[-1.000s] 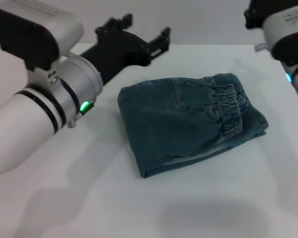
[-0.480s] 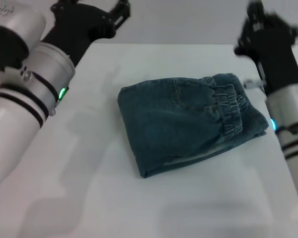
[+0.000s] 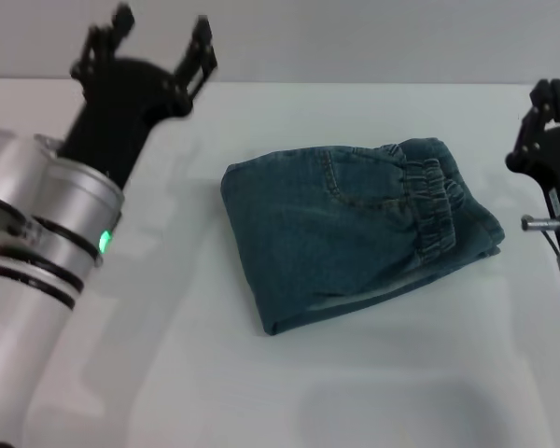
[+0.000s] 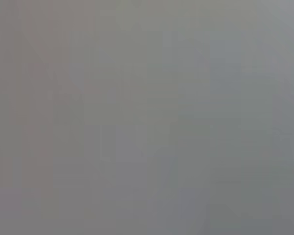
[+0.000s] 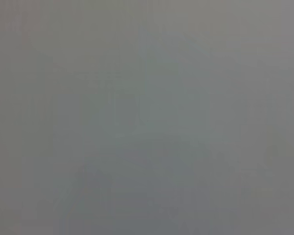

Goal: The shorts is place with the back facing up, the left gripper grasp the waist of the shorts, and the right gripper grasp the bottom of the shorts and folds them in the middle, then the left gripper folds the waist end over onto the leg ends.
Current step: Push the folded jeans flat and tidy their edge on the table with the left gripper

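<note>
At worktop (image 3: 289,401) centre: shorts (image 3: 355,229) lie as compact folded bundle, elastic waist (image 3: 434,210) on top at 3 o'clock side, fold edge at 9 o'clock. Left hand (image 3: 154,56) at 10 o'clock, well apart from shorts, fingers spread wide, holds nothing. Right hand (image 3: 546,131) at 3 o'clock edge, near waist, not touching; fingers closed. Both wrist views show only grey. Risk, my judgement: right hand passing low could catch waist and pull fold open; thick bundle may spring loose by itself.
</note>
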`<move>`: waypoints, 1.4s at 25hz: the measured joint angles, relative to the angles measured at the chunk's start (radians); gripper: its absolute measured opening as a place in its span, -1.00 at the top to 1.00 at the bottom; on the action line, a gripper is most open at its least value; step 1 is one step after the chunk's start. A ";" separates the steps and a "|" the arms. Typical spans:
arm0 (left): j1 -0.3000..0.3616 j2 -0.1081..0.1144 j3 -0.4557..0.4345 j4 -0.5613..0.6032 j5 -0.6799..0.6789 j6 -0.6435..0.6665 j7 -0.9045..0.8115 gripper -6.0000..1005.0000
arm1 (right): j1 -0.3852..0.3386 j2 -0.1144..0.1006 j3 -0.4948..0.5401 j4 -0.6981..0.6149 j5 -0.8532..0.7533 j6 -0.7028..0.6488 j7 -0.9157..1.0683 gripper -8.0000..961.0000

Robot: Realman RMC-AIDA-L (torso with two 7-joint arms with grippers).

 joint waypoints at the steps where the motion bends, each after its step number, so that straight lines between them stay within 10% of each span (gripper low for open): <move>1: 0.003 0.000 0.004 0.012 0.016 -0.028 -0.007 -0.63 | 0.000 0.000 0.000 0.000 0.000 0.000 0.000 0.92; 21: 0.059 0.056 0.311 0.065 0.078 -0.198 -0.095 -0.53 | -0.018 0.000 -0.028 0.130 0.004 0.006 0.118 0.89; 35: -0.004 0.031 0.392 0.185 0.110 -0.147 -0.258 0.29 | -0.015 -0.002 -0.029 0.133 0.000 0.008 0.119 0.87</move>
